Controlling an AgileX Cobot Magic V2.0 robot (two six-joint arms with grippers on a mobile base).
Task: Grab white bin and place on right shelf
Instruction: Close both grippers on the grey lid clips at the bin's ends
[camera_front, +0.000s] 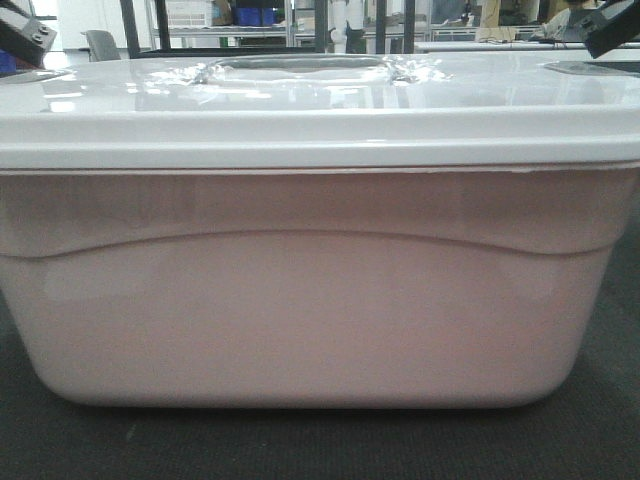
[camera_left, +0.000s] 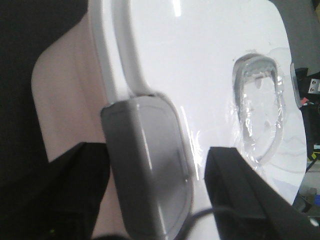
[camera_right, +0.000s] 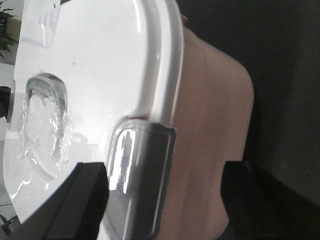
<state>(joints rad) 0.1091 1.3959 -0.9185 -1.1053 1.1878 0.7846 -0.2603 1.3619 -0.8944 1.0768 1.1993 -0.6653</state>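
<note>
The white bin (camera_front: 320, 300) fills the front view: a pinkish translucent body with a curved ridge, under a glossy white lid (camera_front: 320, 100) with a recessed handle (camera_front: 295, 68). It stands on dark carpet. My left gripper (camera_left: 157, 155) is open at the bin's left end. Its dark fingers (camera_left: 230, 180) straddle the grey latch (camera_left: 150, 165), one over the lid and one beside the wall. My right gripper (camera_right: 165, 167) is open at the right end and straddles the other grey latch (camera_right: 142, 180) the same way. Both grippers show at the front view's top corners, left gripper (camera_front: 25, 35) and right gripper (camera_front: 612, 30). The right shelf is out of view.
Dark carpet floor (camera_front: 600, 430) lies around the bin. Far behind it are black rack uprights (camera_front: 130, 25), blue crates (camera_front: 255, 15), a grey chair (camera_front: 102, 44) and a pale tabletop (camera_front: 520, 45).
</note>
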